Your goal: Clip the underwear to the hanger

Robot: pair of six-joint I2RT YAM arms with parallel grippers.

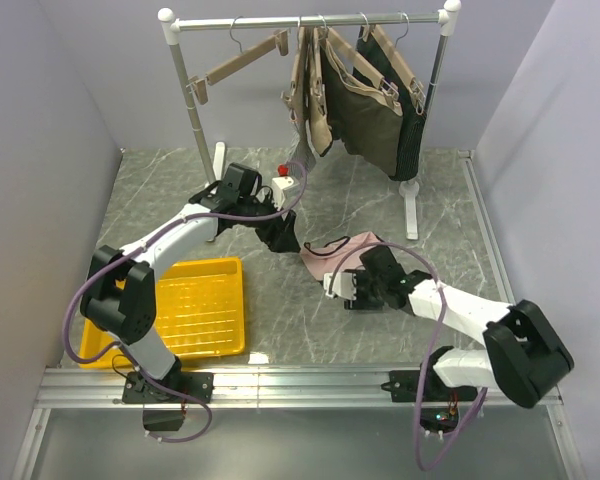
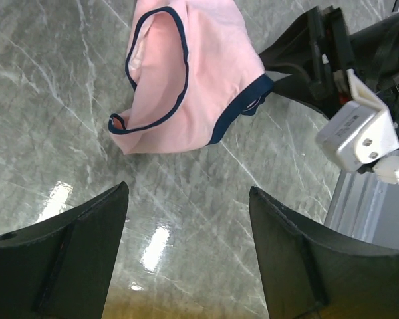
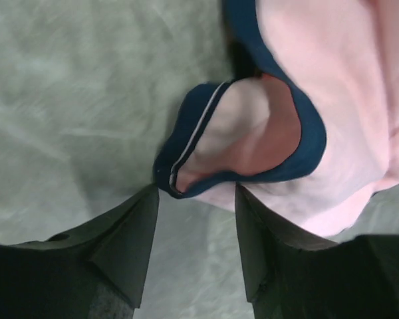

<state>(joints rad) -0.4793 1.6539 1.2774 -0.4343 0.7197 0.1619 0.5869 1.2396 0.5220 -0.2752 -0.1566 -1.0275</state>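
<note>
We see pale pink briefs with navy edging (image 2: 186, 73) crumpled on grey marble counter (image 1: 440, 220). Right pincer (image 3: 196, 199) released, briefs' edge at its mouth; we judge deeper bite needed before clenching. Left pincer (image 2: 186, 199) released, empty. Tan clip hanger (image 1: 242, 62) hangs at back, well apart.

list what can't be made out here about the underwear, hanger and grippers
- Top view: right gripper fingertips hidden under its own wrist; contact with underwear unclear.
- Right wrist view: underwear cut off by top and right edges, blurred.
- Left wrist view: underwear's far end cut off by top edge.
- Top view: hanger clips too small to read.
</note>
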